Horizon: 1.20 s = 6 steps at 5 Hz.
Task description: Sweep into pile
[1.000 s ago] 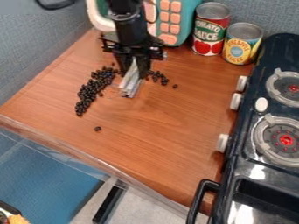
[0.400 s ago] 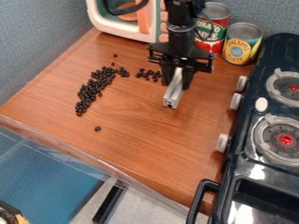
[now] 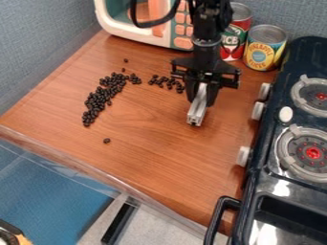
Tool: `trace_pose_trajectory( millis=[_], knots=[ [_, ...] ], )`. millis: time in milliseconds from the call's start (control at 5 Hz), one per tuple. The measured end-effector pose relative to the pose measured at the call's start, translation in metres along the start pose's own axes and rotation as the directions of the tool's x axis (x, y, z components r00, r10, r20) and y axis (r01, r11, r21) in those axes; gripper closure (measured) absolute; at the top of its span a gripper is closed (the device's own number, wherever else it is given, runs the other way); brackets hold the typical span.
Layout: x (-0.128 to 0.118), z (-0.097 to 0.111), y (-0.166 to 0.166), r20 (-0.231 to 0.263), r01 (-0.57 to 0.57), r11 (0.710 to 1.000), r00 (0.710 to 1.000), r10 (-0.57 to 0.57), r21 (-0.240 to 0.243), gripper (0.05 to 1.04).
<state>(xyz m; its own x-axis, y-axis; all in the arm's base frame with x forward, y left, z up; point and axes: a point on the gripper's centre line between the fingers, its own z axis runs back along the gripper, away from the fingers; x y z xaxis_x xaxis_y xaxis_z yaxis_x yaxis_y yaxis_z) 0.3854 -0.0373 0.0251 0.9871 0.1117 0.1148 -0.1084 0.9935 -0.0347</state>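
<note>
Over the wooden counter [image 3: 150, 158], a gripper [image 3: 201, 93] clenched on a metal bar [image 3: 197, 114]

Between the dark beans [image 3: 97, 100] and the toy stove [image 3: 271, 119], the gripper grasps the bar, whose free end slants down toward the counter's front edge. Just beside it, toward the view's left, lies a small cluster [image 3: 167, 83] of beans. Farther left, most form a curved band — one stray bean [image 3: 106, 140] sits nearer the front edge. Behind stand a toy microwave [image 3: 118, 31] and two cans — a red one [image 3: 234, 40], partly hidden by the arm, and a yellow one [image 3: 264, 52].
</note>
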Motion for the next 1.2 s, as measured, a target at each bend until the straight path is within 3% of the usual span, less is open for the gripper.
trace_pose_trajectory(
  millis=[600,1200],
  knots=[
    [0.016,-0.007,0.014,0.017,-0.054,0.999,0.998,0.054,0.009,0.718],
    [0.023,-0.008,0.060,0.044,-0.317,0.948,0.948,0.316,0.007,0.718]
  ],
)
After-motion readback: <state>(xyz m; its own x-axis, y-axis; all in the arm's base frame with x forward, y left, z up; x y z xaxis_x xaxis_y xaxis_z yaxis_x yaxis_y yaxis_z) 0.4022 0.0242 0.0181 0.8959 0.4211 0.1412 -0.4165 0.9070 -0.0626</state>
